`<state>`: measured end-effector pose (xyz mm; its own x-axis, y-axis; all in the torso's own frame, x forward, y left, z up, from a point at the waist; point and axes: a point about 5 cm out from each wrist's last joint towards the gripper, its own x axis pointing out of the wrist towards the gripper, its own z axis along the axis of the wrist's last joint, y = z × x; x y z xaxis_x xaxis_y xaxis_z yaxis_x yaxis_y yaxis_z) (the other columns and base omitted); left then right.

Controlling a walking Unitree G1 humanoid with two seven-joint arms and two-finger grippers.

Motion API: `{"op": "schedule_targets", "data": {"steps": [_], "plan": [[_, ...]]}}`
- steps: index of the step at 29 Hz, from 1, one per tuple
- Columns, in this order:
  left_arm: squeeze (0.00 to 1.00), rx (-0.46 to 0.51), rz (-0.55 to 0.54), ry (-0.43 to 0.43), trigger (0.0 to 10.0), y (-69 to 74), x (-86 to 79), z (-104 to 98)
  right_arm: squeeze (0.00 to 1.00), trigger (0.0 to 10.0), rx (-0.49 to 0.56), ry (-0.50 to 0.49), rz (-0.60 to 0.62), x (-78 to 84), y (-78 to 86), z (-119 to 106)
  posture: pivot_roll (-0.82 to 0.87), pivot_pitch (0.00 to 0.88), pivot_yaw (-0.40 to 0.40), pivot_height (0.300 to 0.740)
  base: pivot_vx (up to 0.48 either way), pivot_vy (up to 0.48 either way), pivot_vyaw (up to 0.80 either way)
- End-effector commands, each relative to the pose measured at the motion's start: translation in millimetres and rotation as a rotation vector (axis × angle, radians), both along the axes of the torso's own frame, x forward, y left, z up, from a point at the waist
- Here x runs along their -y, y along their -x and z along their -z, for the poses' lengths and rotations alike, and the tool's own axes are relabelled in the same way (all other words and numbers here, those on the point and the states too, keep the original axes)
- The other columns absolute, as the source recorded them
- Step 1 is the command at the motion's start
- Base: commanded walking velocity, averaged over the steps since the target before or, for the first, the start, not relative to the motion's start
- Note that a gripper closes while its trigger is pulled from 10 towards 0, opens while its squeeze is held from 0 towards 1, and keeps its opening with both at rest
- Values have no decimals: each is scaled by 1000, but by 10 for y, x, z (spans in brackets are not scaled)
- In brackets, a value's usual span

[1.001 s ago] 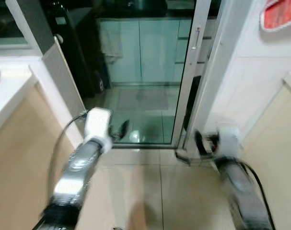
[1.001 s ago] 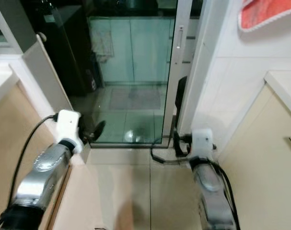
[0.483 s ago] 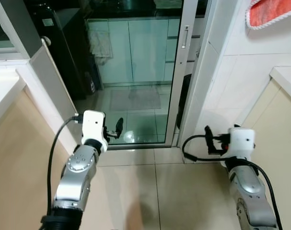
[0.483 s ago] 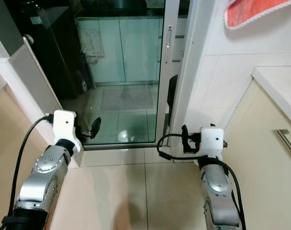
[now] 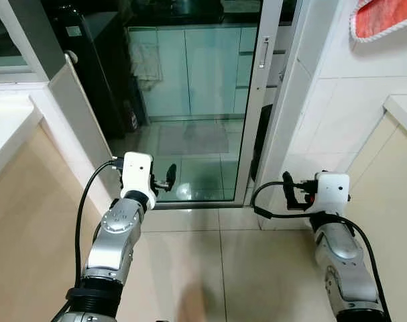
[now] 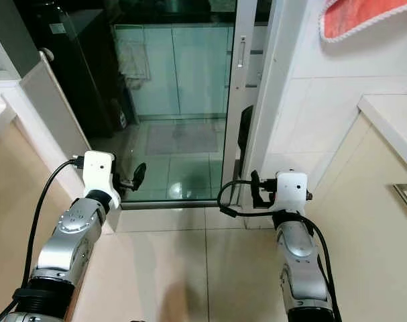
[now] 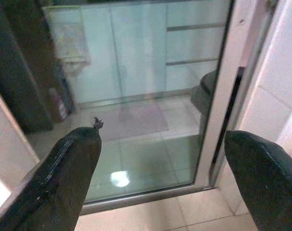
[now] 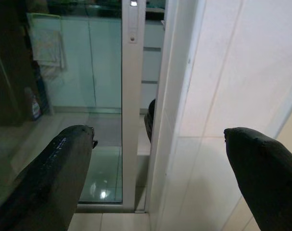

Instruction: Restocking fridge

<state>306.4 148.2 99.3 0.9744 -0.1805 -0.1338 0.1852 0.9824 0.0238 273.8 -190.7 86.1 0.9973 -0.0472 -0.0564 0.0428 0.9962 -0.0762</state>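
Note:
Both silver arms are held forward at waist height over a beige tiled floor [image 5: 243,268]. My left gripper [image 5: 167,178] points at a sliding glass door [image 5: 190,100]; in the left wrist view its fingers [image 7: 64,168] stand wide apart with nothing between them. My right gripper [image 5: 286,191] is near the door's metal frame [image 5: 260,100]; the right wrist view shows its fingers [image 8: 59,168] spread and empty too. A tall black appliance [image 5: 89,60] stands behind the glass at the left. I see no groceries.
A white counter over beige cabinets [image 5: 15,201] runs along my left. On the right are a white tiled wall [image 5: 337,114] and a beige cabinet with a handle [image 6: 405,201]. A red cloth [image 5: 384,17] hangs at the top right. Beyond the glass lies a mat [image 5: 193,137].
The camera has swung and steadied, so the blur of a second ago is gone. Both arms stay stretched forward with fingers apart, and nothing was taken hold of.

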Motion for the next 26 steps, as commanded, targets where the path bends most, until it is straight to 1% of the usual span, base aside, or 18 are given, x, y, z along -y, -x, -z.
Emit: {"op": "schedule_targets", "data": {"steps": [1,3,5,12,19,26], "plan": [[0,30,18,0,10000,-13,11,-79,0,10000,-9,-13,16,7,-17,-3,-129,0,83,740,0,0,0],[0,58,26,-10,10000,-1,31,-120,0,10000,-27,-12,2,-27,29,42,-126,0,77,740,0,0,0],[0,58,12,13,10000,-5,32,-126,0,10000,-33,-12,0,-40,44,58,-127,0,75,740,-146,0,0],[0,52,14,21,10000,-9,36,-132,0,10000,-49,-16,16,-36,61,90,-133,0,85,740,-362,0,0],[0,55,23,34,10000,-45,81,-148,0,10000,-66,-16,34,-15,75,125,-151,0,96,740,-338,0,0],[0,57,22,44,10000,-44,106,-148,0,10000,-73,-14,39,-1,67,135,-153,0,94,740,-334,0,0]]}}
